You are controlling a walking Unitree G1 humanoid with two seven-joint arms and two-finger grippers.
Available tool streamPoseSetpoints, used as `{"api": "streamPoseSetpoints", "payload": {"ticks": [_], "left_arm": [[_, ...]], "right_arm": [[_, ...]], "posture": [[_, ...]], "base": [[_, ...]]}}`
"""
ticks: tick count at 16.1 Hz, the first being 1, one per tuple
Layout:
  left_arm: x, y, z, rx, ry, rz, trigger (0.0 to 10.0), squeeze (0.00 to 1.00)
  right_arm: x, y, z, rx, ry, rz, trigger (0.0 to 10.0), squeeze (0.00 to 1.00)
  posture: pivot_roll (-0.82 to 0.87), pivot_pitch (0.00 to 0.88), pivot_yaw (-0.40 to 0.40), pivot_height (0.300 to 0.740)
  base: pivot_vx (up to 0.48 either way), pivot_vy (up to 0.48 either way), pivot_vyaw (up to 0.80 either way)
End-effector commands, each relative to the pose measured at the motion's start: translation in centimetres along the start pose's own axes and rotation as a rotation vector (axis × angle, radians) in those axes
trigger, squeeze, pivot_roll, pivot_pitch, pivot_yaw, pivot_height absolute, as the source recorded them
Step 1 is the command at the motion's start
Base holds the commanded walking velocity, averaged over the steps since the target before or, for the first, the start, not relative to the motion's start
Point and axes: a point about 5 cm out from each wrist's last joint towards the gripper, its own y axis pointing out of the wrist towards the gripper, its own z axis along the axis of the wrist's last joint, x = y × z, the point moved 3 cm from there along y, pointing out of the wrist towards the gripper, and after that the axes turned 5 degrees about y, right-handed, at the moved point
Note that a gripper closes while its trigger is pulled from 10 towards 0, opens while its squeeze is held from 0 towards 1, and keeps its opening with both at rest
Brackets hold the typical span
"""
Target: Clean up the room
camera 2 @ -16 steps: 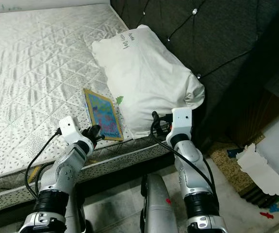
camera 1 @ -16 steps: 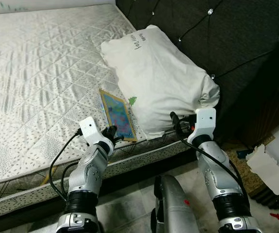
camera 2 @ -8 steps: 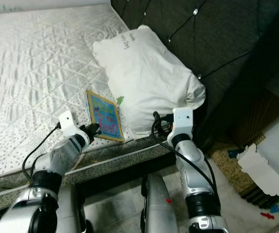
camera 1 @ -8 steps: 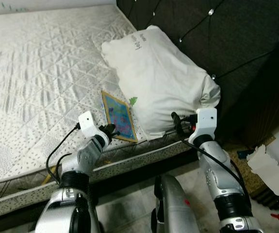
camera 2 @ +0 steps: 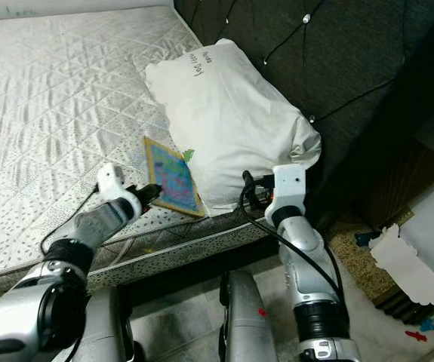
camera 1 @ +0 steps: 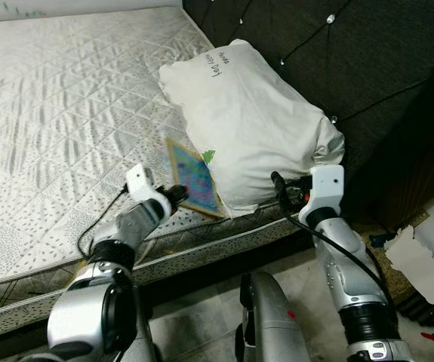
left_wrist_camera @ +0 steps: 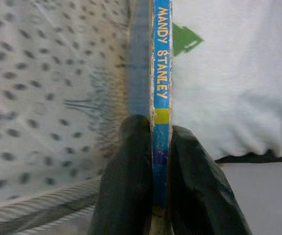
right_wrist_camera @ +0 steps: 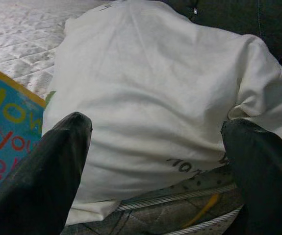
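Dark tufted headboard (camera 1: 367, 68), white scalloped paper (camera 1: 426, 265) on floor

Two silver metallic arms, segmented, black ribbed bands at the joints. White boxy camera module on each wrist. Black cables loop loose from the wrists down the forearms. left gripper (camera 1: 177, 194) and right gripper (camera 1: 280, 191): long black fingers (left_wrist_camera: 131, 181), matte, rounded tips. Silver-grey torso below.

Blue book (camera 1: 194, 178) with yellow border, white pillow (camera 1: 250, 124), speckled mattress (camera 1: 58, 113).
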Motion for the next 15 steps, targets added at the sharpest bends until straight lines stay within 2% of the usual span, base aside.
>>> {"api": "streamPoseSetpoints", "payload": {"ticks": [1, 3, 7, 8, 9, 11, 13, 15], "left_arm": [[2.2, 0.8, -2.0, -0.081, -0.045, -0.075, 10.0, 0.0], [2.7, 1.0, -2.1, -0.087, -0.055, -0.094, 10.0, 0.0], [2.1, 1.0, -2.2, -0.085, -0.086, -0.056, 10.0, 0.0], [2.3, 1.0, -1.6, -0.066, -0.121, -0.063, 10.0, 0.0], [2.9, 1.1, 0.1, -0.007, -0.188, -0.074, 10.0, 0.0], [3.7, 1.0, 2.4, 0.069, -0.246, -0.102, 10.0, 0.0], [4.1, 1.0, 2.8, 0.07, -0.239, -0.112, 10.0, 0.0], [3.7, 1.0, 2.2, 0.051, -0.241, -0.097, 10.0, 0.0]], "right_arm": [[0.1, -0.1, 0.3, 0.0, -0.008, -0.001, 10.0, 0.0], [0.0, 0.0, 0.4, 0.0, -0.013, 0.006, 10.0, 0.0], [-0.1, 0.0, 0.4, -0.004, -0.019, 0.016, 10.0, 0.0], [-0.1, 0.1, 0.4, -0.005, -0.02, 0.017, 10.0, 0.0], [-0.1, 0.1, 0.4, -0.005, -0.022, 0.018, 10.0, 0.0], [-0.3, 0.2, 0.4, -0.003, -0.02, 0.021, 10.0, 0.0], [-0.4, 0.3, 0.4, -0.004, -0.019, 0.025, 10.0, 0.0], [-0.5, 0.4, 0.4, -0.004, -0.018, 0.025, 10.0, 0.0]], "posture": [[-0.26, 0.064, -0.061, 0.568], [-0.26, 0.061, -0.065, 0.568], [-0.25, 0.059, -0.072, 0.568], [-0.25, 0.057, -0.074, 0.568], [-0.25, 0.057, -0.074, 0.568], [-0.25, 0.051, -0.076, 0.568], [-0.24, 0.05, -0.076, 0.568], [-0.24, 0.049, -0.072, 0.568]], "base": [[0.0, 0.0, 0.0], [0.0, 0.0, 0.0], [0.0, 0.0, 0.0], [0.0, 0.0, 0.0], [0.0, 0.0, 0.0], [0.0, 0.0, 0.0], [0.0, 0.0, 0.0], [0.0, 0.0, 0.0]]}}
